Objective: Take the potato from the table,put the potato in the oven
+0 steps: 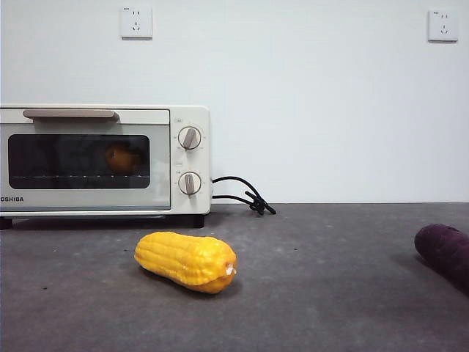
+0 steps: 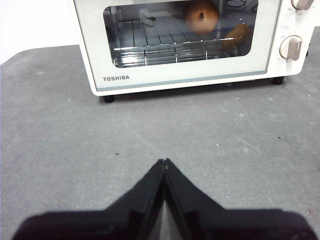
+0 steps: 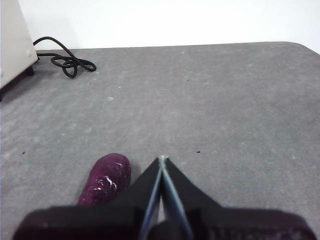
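The potato (image 1: 121, 158) lies inside the cream-white oven (image 1: 102, 121), seen dimly through the dark glass of its shut door. In the left wrist view the potato (image 2: 201, 16) rests on the wire rack behind the glass of the oven (image 2: 185, 77). My left gripper (image 2: 164, 161) is shut and empty, held over the grey table (image 2: 75, 140) some way in front of the oven door. My right gripper (image 3: 161, 159) is shut and empty too, above the table (image 3: 225, 100) beside a dark purple vegetable. Neither gripper shows in the front view.
A yellow corn cob (image 1: 186, 261) lies on the table in front of the oven. The dark purple vegetable (image 1: 444, 253) (image 3: 105, 180) sits at the right edge. The oven's black cord (image 1: 245, 194) (image 3: 65, 60) coils behind it by the wall.
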